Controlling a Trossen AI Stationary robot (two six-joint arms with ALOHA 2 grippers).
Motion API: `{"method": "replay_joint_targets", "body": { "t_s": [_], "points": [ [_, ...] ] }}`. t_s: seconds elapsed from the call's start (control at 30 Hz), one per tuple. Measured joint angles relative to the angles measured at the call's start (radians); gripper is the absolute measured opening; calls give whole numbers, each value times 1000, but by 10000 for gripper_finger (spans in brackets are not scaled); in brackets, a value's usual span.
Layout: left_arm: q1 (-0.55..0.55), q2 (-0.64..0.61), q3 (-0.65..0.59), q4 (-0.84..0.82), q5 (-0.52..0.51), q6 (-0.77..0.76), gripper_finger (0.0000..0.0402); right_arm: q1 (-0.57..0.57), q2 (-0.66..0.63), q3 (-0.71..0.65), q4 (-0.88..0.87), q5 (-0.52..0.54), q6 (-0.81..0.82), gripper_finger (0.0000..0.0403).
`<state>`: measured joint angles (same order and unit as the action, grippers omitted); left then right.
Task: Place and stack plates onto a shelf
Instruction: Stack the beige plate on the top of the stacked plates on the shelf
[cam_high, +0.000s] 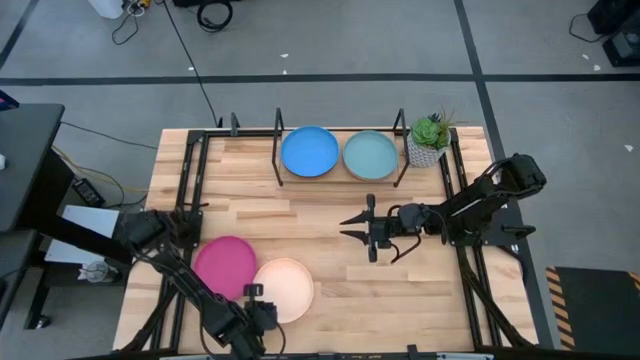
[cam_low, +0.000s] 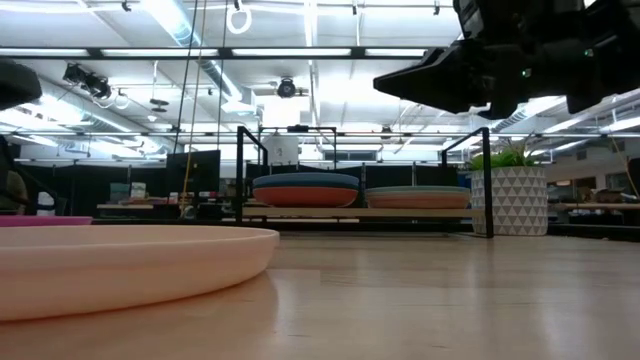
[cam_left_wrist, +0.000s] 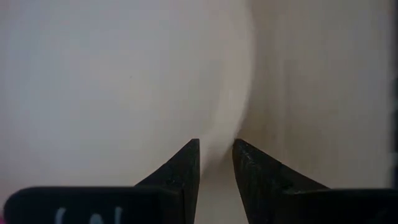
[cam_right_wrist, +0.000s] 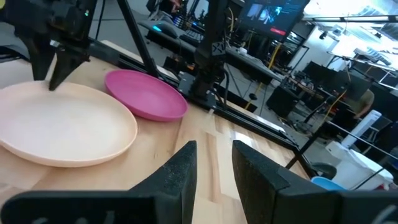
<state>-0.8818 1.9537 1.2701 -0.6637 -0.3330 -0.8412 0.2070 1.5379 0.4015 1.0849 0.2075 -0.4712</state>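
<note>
Two plates lie on the near left of the table (cam_high: 330, 300): a magenta plate (cam_high: 224, 266) and, touching its right edge, a cream plate (cam_high: 285, 289). Left gripper (cam_high: 258, 312) sits at the near rim of the cream plate; in its wrist view the two fingers (cam_left_wrist: 186, 168) straddle that rim with a narrow gap, so the jaws are around the rim, though whether they press on it cannot be told. At the far middle stands the shelf (cam_high: 340, 178), its black rods framing a wooden board that carries two stacks side by side: a blue plate (cam_high: 309, 151) tops the left stack, a light teal plate (cam_high: 370, 155) tops the right. In the low view an orange plate (cam_low: 305, 195) shows beneath the blue one. Right of the shelf stands a potted plant (cam_high: 430, 140). Right gripper (cam_high: 356, 229) hangs above the table's middle, well apart from every plate, pointing toward the left side; its fingers (cam_right_wrist: 180, 171) stand slightly parted and hold nothing.
</note>
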Motion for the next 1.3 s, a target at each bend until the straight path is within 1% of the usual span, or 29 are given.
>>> {"method": "replay_joint_targets", "body": {
  "t_s": [0.17, 0.23, 0.3, 0.47, 0.5, 0.67, 0.83, 1.0, 1.1, 1.3],
  "points": [
    [0, 18, 0, -15, -5, 0, 102, 0, 0, 0, -1, -4, 7, 108],
    [0, 23, 1, -14, -7, 9, 96, 0, 0, 0, -1, -4, 8, 108],
    [0, 23, 1, -12, -6, 22, 81, 0, 0, 0, -1, -3, 11, 108],
    [4, 20, 1, -20, -3, 54, 21, 0, 0, 0, -8, -3, 33, 108],
    [5, 18, 1, -21, 3, 56, 16, 0, 0, 0, -11, -3, 39, 108],
    [11, 13, 2, -19, 21, 63, 16, 0, 0, 0, -21, -3, 67, 108],
    [28, -26, 0, -16, 12, 125, 16, 0, 0, 0, -32, -3, 104, 108],
    [72, -54, 0, 12, -13, 235, 16, 10, 0, 0, -63, 12, 150, 108],
    [100, -56, 0, 51, -14, 310, 16, 30, 0, 0, -92, 49, 165, 108],
    [152, -56, 0, 46, -17, 460, 16, 75, 0, 0, -107, 112, 172, 108]
  ]
}}
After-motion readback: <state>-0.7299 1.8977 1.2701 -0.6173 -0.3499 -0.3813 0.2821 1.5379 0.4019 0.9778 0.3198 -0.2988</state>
